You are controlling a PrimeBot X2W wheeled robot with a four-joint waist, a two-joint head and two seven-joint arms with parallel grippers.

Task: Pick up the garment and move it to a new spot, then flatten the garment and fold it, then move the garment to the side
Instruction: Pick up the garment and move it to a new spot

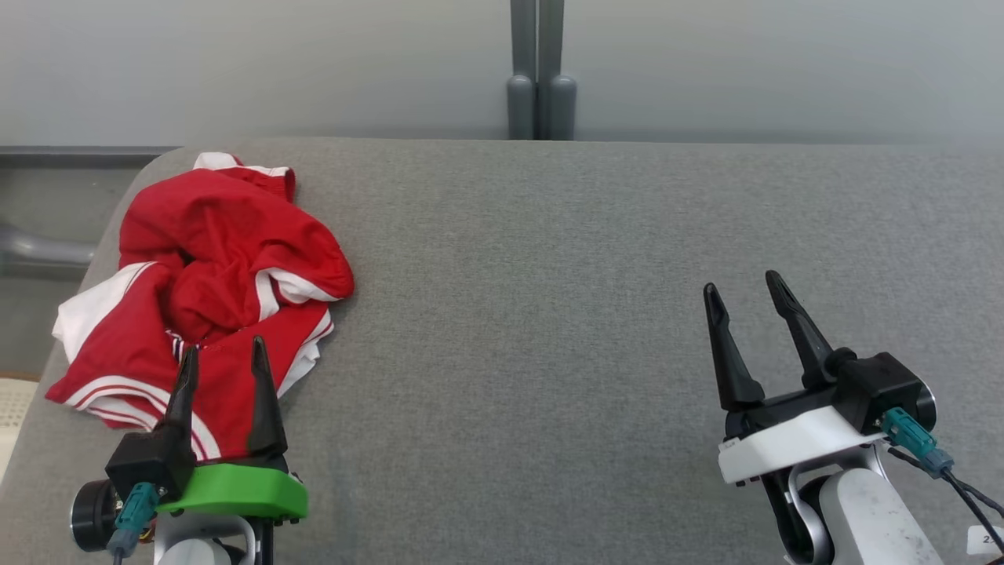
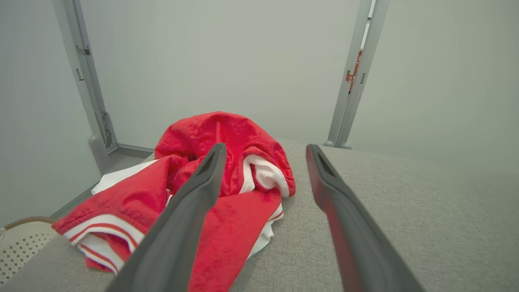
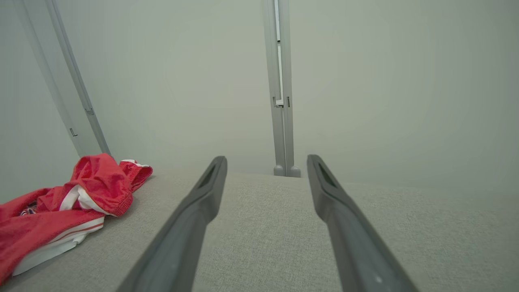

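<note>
Garment [image 1: 204,290], red with white stripes and white panels, is seen crumpled in a heap at the left end of a grey fabric-covered table [image 1: 549,314], close to its rounded far corner. One striped hem is spread toward the table's left edge.

The left gripper [image 1: 224,347], mounted on a green bracket, is placed at the near edge of the heap. Its two dark fingers are held well apart and pointed at the cloth. In the left wrist view one finger is seen across the red fabric and the other over bare grey surface. Whether the tips touch the cloth cannot be told.

The right gripper [image 1: 741,282], on a white bracket, is positioned well apart from the garment, over the bare right side of the table, with its fingers likewise spread wide.

Pale wall panels joined by a grey post [image 1: 538,71] are seen behind the table.
</note>
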